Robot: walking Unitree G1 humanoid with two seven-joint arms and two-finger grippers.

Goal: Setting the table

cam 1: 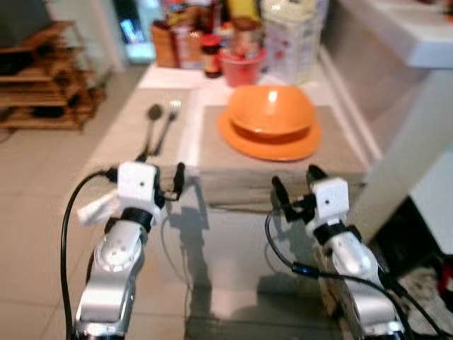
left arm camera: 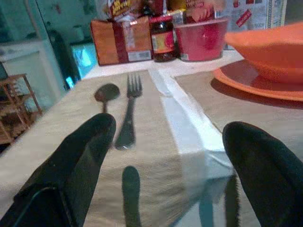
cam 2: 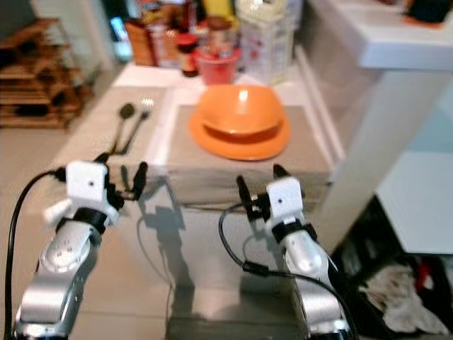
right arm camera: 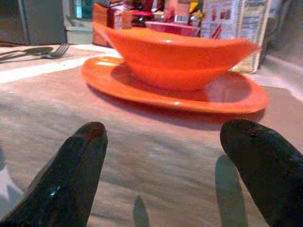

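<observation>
While both hover spread wide and empty at the near table edge, the left gripper (cam 1: 161,178) faces a dark metal spoon (cam 1: 152,120) and fork (cam 1: 167,124), and the right gripper (cam 1: 296,185) faces an orange bowl (cam 1: 272,110) stacked on an orange plate (cam 1: 269,144) upon a beige placemat (cam 1: 212,152).

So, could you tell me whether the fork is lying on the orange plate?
No, the fork lies beside the spoon, apart from the orange plate.

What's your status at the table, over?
Left pincer and right pincer open, empty, at table's near edge. Bowl sits on plate on mat; spoon and fork lie left of it. Nothing in the way.
</observation>
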